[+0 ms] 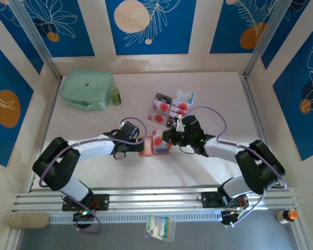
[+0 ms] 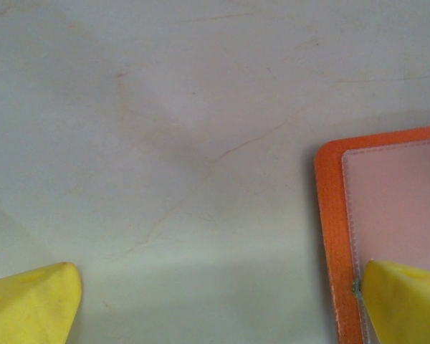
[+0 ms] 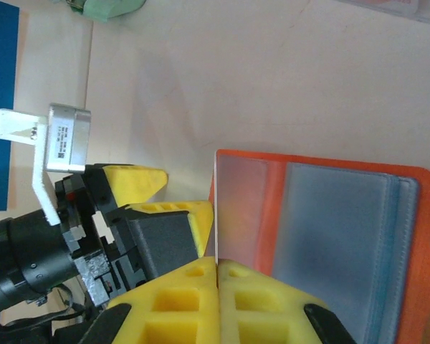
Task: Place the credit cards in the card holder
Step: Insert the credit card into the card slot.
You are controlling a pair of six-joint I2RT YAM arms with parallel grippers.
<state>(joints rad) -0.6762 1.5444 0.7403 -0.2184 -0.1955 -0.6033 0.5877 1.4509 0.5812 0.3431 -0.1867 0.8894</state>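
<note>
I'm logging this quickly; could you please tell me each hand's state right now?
Left hand: open, over the card holder's edge.
Right hand: shut on a credit card.

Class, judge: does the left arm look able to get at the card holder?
Probably yes: the left gripper, jaws open, sits at the card holder, one finger over its orange edge, nothing between.

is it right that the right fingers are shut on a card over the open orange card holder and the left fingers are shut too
No: the left fingers stand wide open, as the left wrist view shows. The right fingers are indeed shut on a card over the open orange card holder.
</note>
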